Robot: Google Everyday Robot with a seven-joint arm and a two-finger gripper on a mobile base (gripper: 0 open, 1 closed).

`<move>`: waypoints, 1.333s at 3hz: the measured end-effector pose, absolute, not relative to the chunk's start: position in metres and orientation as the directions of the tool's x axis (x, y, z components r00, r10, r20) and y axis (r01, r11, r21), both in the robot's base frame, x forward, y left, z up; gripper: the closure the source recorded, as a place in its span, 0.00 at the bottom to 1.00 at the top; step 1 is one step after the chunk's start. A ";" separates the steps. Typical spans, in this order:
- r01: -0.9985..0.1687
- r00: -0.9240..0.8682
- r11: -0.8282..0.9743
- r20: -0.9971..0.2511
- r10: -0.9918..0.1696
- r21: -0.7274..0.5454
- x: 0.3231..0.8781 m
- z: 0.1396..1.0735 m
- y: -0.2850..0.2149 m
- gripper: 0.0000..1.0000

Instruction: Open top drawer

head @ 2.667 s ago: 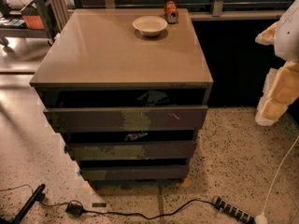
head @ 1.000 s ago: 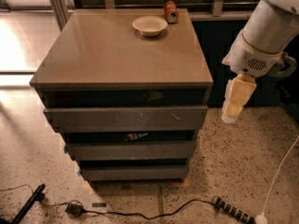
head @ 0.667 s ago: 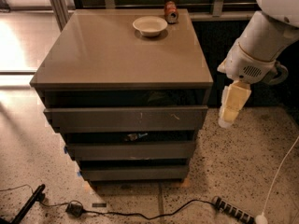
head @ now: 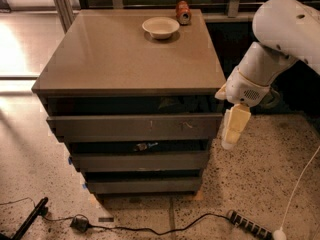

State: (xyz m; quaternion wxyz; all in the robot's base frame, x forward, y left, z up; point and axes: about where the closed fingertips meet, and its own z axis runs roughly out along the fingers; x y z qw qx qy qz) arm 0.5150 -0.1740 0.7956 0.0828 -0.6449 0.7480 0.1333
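The cabinet [head: 125,59] stands on a speckled terrazzo floor [head: 260,184], and its flat grey-brown top carries two things near the back edge. These are a shallow pale bowl [head: 160,27] and, just behind and to the right of it, a red-orange can [head: 183,12].

Three dark drawer fronts are stacked below the top. The top drawer [head: 135,127] is the widest of them, a handle-less grey-brown front running nearly the full width of the cabinet. It has a small pale scratch [head: 186,125] near its right end and a dark gap above it, under the cabinet top. The middle drawer [head: 140,161] and the bottom drawer [head: 145,185] sit lower and are narrower. A small bluish item [head: 145,146] shows in the gap above the middle one.

The white arm [head: 280,39] comes in from the upper right. Its pale yellow gripper [head: 229,141] hangs pointing down just beside the right end of the top drawer, off the cabinet's front right corner. The gripper is open, but whether it touches the drawer front cannot be told.

A black cable [head: 150,230] runs along the floor to a power strip [head: 248,225], and a white cord [head: 300,181] trails down at the right.
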 end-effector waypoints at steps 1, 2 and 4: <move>-0.981 -0.113 0.055 -0.320 -0.941 0.186 0.505 0.754 -0.160 0.00; -0.974 -0.084 0.007 -0.331 -0.940 0.228 0.496 0.735 -0.155 0.00; -0.980 -0.070 0.000 -0.345 -0.936 0.198 0.528 0.731 -0.144 0.00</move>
